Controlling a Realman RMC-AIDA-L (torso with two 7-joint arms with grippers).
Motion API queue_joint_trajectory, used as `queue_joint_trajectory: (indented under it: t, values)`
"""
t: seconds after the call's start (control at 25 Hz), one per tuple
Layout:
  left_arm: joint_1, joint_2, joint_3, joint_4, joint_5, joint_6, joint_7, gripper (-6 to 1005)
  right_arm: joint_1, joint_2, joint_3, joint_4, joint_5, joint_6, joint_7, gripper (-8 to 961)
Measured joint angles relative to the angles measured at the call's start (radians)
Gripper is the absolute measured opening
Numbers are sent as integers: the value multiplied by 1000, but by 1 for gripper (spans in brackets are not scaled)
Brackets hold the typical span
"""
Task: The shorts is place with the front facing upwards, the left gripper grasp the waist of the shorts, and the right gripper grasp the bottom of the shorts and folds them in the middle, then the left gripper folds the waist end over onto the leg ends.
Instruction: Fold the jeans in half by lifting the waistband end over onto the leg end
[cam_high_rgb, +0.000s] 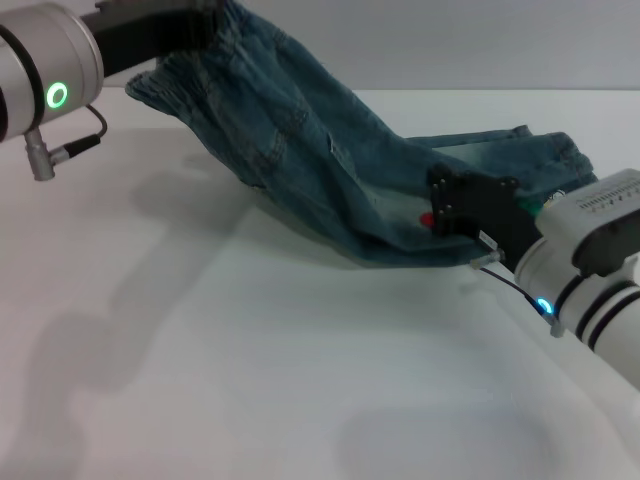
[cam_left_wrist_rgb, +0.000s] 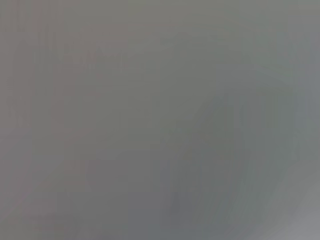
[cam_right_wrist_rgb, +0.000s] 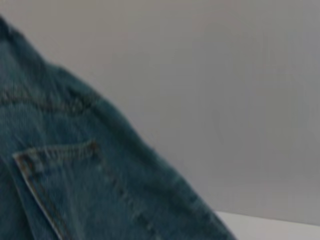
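The blue denim shorts (cam_high_rgb: 300, 150) stretch from the upper left down to the right of the white table (cam_high_rgb: 250, 380). My left gripper (cam_high_rgb: 203, 30), on its silver green-lit wrist, is shut on the ruffled waist (cam_high_rgb: 170, 85) and holds it up in the air. The leg ends (cam_high_rgb: 520, 150) lie on the table at the right, with a small red print (cam_high_rgb: 426, 220) showing. My right gripper (cam_high_rgb: 466, 208) sits against the lower cloth by that print. The right wrist view shows denim with a stitched pocket seam (cam_right_wrist_rgb: 55, 150). Only plain grey fills the left wrist view.
The white table runs on toward the front and left, crossed by the shadows of the arms and the raised cloth. A pale wall (cam_high_rgb: 480, 40) stands behind the table.
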Motion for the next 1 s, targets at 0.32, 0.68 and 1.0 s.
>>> queue_joint_trajectory:
  t: [0.32,0.68,1.0]
  values:
    - [-5,-1,6,-51,-1,-25,-1,81,57,3,-13,-1,0,46,15,0]
    - [-7,-2,21,-63,-7,-28,2,81,122,3,-60,-4,0,100,83,-1]
    - [-17,-2,33,-98,-10,-27,3,80,183,2,-173,4,-1,121,203,0]
